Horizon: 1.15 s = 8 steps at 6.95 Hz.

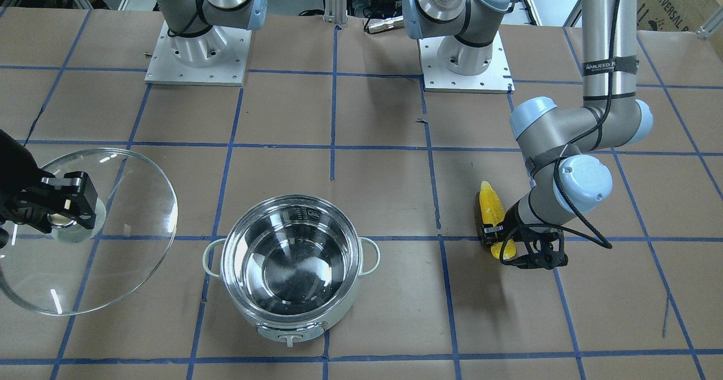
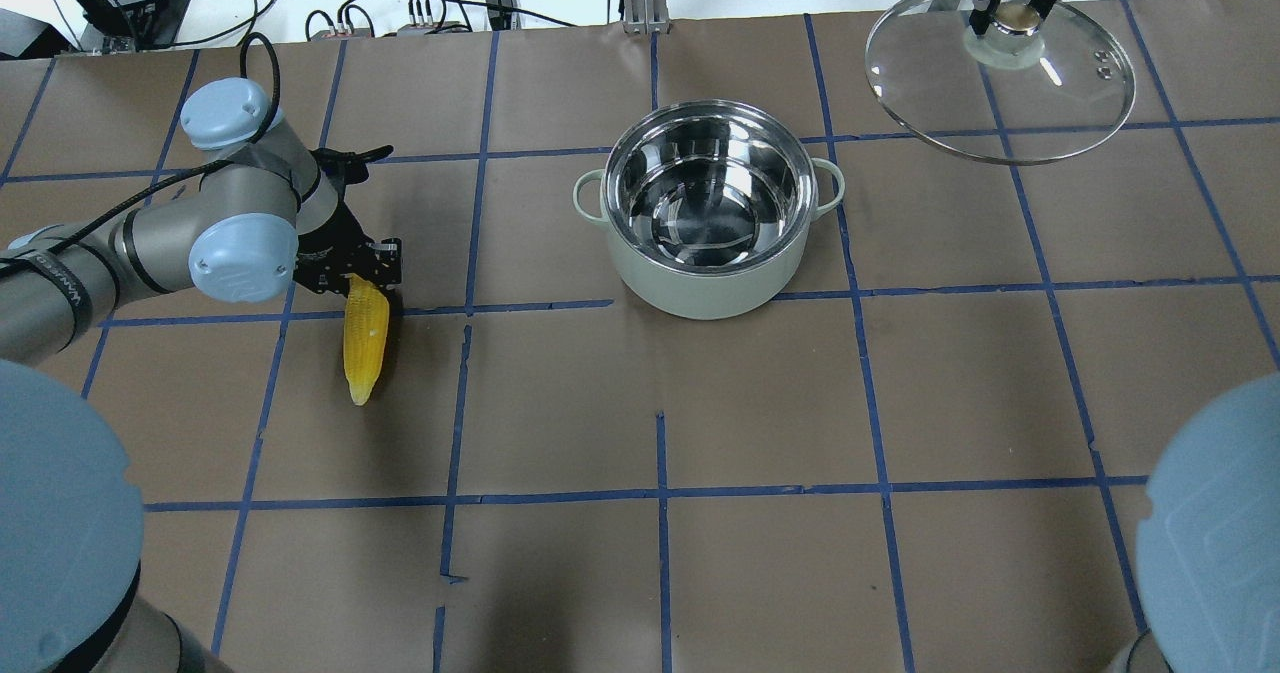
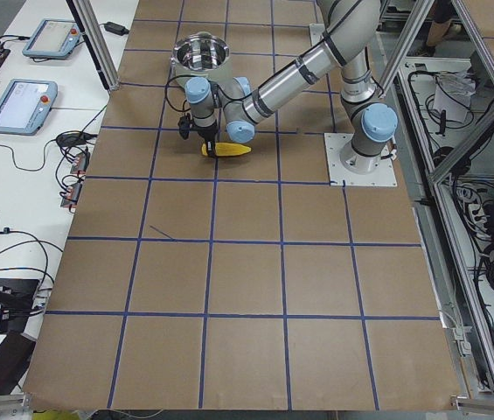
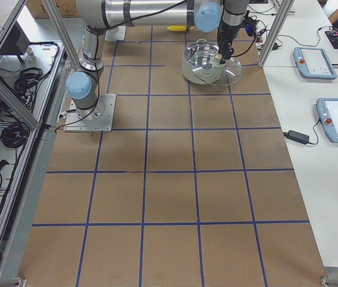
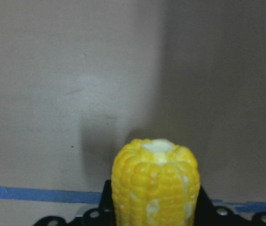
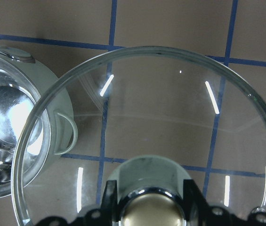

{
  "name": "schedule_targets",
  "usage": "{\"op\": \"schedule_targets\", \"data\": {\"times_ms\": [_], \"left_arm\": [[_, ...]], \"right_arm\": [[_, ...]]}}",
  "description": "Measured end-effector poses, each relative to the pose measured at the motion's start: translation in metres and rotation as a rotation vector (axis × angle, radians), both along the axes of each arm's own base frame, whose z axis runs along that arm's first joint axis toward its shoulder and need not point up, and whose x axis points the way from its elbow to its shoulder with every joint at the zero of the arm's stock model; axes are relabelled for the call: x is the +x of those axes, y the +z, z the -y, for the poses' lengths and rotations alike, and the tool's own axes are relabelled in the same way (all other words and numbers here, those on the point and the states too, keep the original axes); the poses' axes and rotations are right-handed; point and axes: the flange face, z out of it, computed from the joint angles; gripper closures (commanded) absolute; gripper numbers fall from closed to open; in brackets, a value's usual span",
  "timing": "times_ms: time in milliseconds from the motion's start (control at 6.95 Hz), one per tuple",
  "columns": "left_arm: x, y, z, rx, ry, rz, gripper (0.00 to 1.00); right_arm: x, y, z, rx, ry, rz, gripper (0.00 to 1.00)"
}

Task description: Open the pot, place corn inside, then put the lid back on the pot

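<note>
The pot (image 2: 700, 288) stands open and empty mid-table, also in the front view (image 1: 294, 329). My left gripper (image 2: 368, 278) is closing on the thick end of the yellow corn (image 2: 364, 348), low over the table to the pot's left. The front view shows the corn (image 1: 490, 204) in that gripper (image 1: 500, 244), and it fills the bottom of the left wrist view (image 5: 155, 183). My right gripper (image 2: 1012, 15) is shut on the knob (image 6: 149, 209) of the glass lid (image 2: 1000, 113). It holds the lid (image 1: 124, 227) level in the air beside the pot, past its right handle.
Brown paper with a blue tape grid covers the table. The two arm bases (image 1: 197, 52) (image 1: 466, 58) stand on the robot's side. Cables and boxes (image 2: 450, 8) lie past the far edge. Operator tablets (image 4: 315, 63) sit on a side bench.
</note>
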Motion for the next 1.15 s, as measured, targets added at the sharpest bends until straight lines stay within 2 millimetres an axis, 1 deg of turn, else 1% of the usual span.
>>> {"op": "schedule_targets", "data": {"times_ms": [144,288,432,576,720,864,1008,1152], "left_arm": [[0.001,0.011,0.003,-0.008,0.005,0.002,0.81],[0.000,0.025,0.012,-0.018,0.029,0.002,0.81],[-0.011,0.051,0.028,-0.022,0.060,0.000,0.81],[-0.038,0.086,0.047,-0.024,0.078,0.001,0.81],[-0.078,0.122,0.067,-0.038,0.105,-0.014,0.81],[-0.127,0.147,0.087,-0.061,0.144,-0.047,0.81],[-0.181,0.166,0.102,-0.091,0.199,-0.074,0.81],[-0.232,0.180,0.109,-0.114,0.268,-0.094,0.81]], "right_arm": [[0.000,0.000,0.000,0.000,0.000,0.000,0.87],[0.000,0.000,0.000,0.000,0.000,0.000,0.87],[0.001,0.000,0.000,0.000,0.000,0.000,0.87],[0.001,0.000,0.000,0.000,0.001,0.000,0.87],[0.001,-0.001,0.000,0.001,0.001,0.001,0.87],[0.002,-0.001,0.000,0.001,0.002,0.001,0.87],[0.002,-0.001,0.000,0.002,0.002,0.001,0.87],[0.002,-0.001,0.000,0.002,0.001,0.002,0.87]]}}
